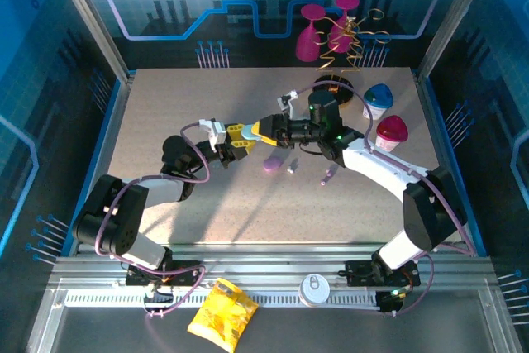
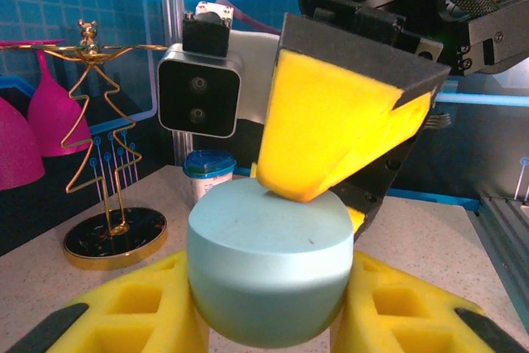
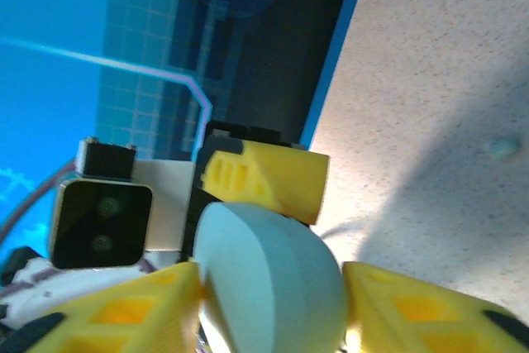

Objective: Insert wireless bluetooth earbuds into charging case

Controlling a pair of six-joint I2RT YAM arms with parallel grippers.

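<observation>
Left gripper (image 1: pixel 240 135) clenched on pale blue case (image 2: pixel 264 245) at mid-desk (image 1: pixel 165 121) | right gripper (image 1: pixel 266 129) closing on the same case crosswise, likely to take it over | grey earbud (image 1: pixel 292 169) and purple earbud (image 1: pixel 329 175) lay loose just nearer, not yet inserted.

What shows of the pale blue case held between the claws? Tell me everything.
The pale blue case is a smooth, matte, plastic-looking rounded pebble, with no seam or opening visible. It is held off the table, squeezed at its sides between the yellow fingers of the left claw, while the right claw is closing on its upper edge.
</observation>
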